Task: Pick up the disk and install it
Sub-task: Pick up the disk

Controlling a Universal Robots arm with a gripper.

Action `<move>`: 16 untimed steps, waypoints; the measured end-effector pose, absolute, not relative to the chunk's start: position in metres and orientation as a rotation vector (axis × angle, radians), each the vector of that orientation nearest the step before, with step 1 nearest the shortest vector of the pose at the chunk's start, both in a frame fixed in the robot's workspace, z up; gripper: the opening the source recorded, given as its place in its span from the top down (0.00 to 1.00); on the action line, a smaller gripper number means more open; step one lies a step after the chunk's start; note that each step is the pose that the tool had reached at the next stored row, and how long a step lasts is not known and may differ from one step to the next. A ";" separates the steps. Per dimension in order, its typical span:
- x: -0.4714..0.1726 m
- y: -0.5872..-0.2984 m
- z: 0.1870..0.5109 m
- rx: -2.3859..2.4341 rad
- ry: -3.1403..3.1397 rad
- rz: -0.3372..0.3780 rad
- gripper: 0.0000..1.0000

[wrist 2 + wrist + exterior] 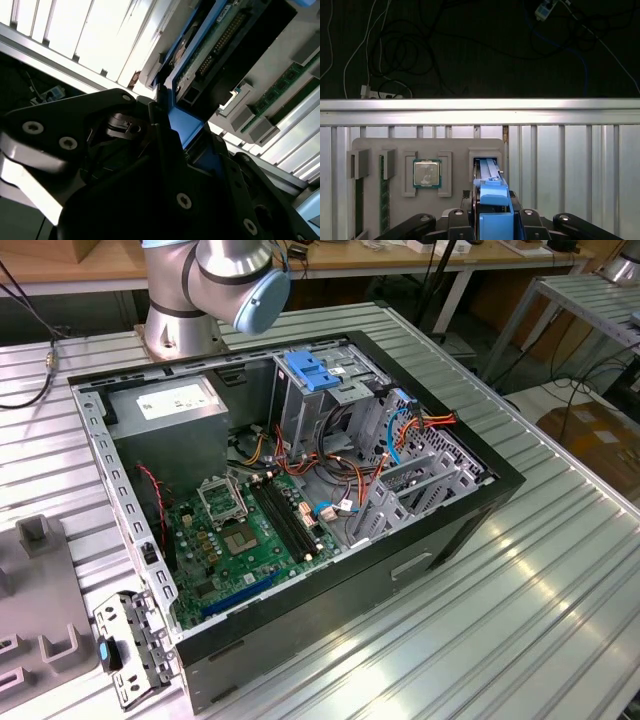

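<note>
One disk upright in tray slot, clamped within hand.

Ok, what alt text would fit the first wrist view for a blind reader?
The black end effector is closed on the blue-railed disk, which stands on edge in a slot of a grey holder tray. A processor chip lies in the next recess; the tray rests on a ribbed metal table, with cables on dark floor beyond.

Table: ribbed, glossy bare metal; disk (its rails) seems smooth plastic.
</note>
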State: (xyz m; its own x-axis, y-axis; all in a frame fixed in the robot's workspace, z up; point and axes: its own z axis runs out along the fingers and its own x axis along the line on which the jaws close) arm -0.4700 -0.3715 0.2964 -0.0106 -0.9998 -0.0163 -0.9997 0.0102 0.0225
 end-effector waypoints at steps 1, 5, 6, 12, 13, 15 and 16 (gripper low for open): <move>-0.470 -0.371 0.296 2.207 -2.230 -0.043 0.63; -0.470 -0.371 0.296 2.207 -2.230 -0.043 0.63; -0.470 -0.371 0.296 2.207 -2.230 -0.043 0.63; -0.470 -0.371 0.298 2.207 -2.230 -0.043 0.63; -0.470 -0.371 0.300 2.207 -2.230 -0.043 0.63; -0.470 -0.371 0.303 2.207 -2.230 -0.043 0.63; -0.470 -0.371 0.305 2.207 -2.230 -0.043 0.63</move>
State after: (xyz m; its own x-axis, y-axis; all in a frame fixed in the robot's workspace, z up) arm -0.4700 -0.3715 0.3047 -0.0106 -0.9998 -0.0163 -0.9997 0.0103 0.0224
